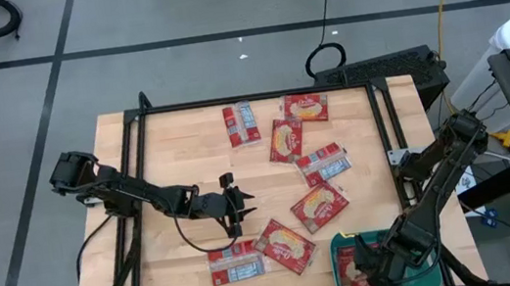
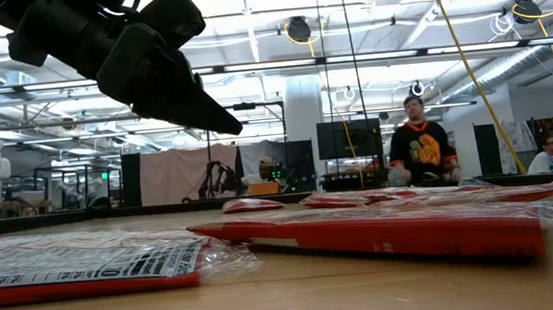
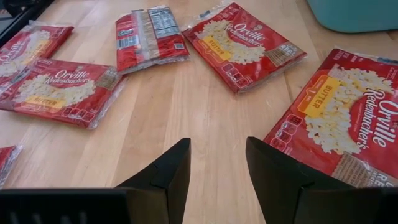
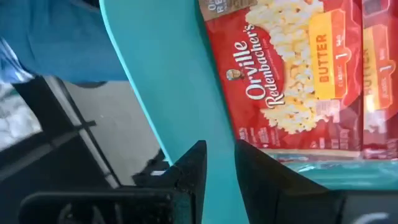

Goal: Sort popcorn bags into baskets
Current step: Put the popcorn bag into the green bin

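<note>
Item: popcorn bags (image 1: 288, 245), flat red film packets, seven lying loose on the wooden table (image 1: 166, 145), spread from the far edge to the near edge, some picture side up, some label side up. More packets lie inside the teal basket (image 1: 378, 238) at the near right corner.

Left claw (image 1: 233, 203): hovers above bare wood mid-table, fingers parted by a moderate gap, holding nothing; nearest bags are the two by the near edge.

Right claw (image 4: 217, 163): over the basket, fingers narrowly apart above its teal inside, nothing between them; a picture-side packet (image 4: 292, 74) lies just beyond, inside the basket.

Handling, as judged: light, thin, pliable; glossy film likely slippery and prone to crinkle. Lying flat, a packet offers little height to pinch. Best hold appears to be a short edge or sealed end, where the film lifts slightly off the table.
</note>
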Available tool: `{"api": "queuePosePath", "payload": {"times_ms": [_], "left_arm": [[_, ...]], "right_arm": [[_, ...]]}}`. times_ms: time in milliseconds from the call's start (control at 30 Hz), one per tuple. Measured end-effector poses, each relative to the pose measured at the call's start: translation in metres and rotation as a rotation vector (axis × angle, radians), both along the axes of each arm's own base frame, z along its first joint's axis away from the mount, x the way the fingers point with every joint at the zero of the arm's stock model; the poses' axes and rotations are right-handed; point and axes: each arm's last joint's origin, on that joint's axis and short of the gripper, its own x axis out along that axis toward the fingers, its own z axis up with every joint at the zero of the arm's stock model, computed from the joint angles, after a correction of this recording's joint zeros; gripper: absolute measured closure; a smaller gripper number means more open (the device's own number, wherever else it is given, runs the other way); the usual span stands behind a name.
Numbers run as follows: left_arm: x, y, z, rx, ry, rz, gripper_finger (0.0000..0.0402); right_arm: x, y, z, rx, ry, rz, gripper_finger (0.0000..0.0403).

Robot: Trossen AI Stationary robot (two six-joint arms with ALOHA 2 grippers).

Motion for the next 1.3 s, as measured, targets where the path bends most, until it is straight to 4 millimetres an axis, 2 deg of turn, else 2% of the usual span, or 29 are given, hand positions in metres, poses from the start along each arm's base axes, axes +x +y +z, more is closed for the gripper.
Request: {"api": "queuePosePath", "payload": {"times_ms": [133,333,433,567,700,867,1000,1300], "left_arm": [[0.000,0.000,0.000,-0.003,0.000,0.001,0.0245],[0.000,-0.002,0.000,-0.033,0.008,-0.045,0.0245],[-0.001,-0.004,0.000,-0.049,0.013,-0.074,0.0245],[-0.002,-0.009,0.000,-0.046,0.013,-0.094,0.0245],[-0.003,-0.012,0.000,-0.045,0.013,-0.107,0.0245],[-0.003,-0.013,0.000,-0.042,0.014,-0.110,0.0245],[-0.003,-0.013,0.000,-0.040,0.014,-0.111,0.0245],[-0.003,-0.013,0.000,-0.033,0.014,-0.115,0.0245]], "right_arm": [[0.008,-0.002,0.001,0.022,-0.004,-0.084,0.0329],[0.022,-0.007,0.003,-0.028,-0.146,-0.214,0.0329],[0.022,-0.013,-0.002,-0.088,-0.092,-0.246,0.0329],[0.018,-0.017,-0.016,-0.186,0.013,-0.210,0.0329],[0.017,-0.017,-0.035,-0.167,0.051,-0.191,0.0329],[0.011,-0.023,-0.068,-0.150,0.110,-0.262,0.0329],[0.007,-0.027,-0.085,-0.119,0.143,-0.289,0.0339],[0.003,-0.031,-0.092,-0.138,0.154,-0.304,0.0387]]}}
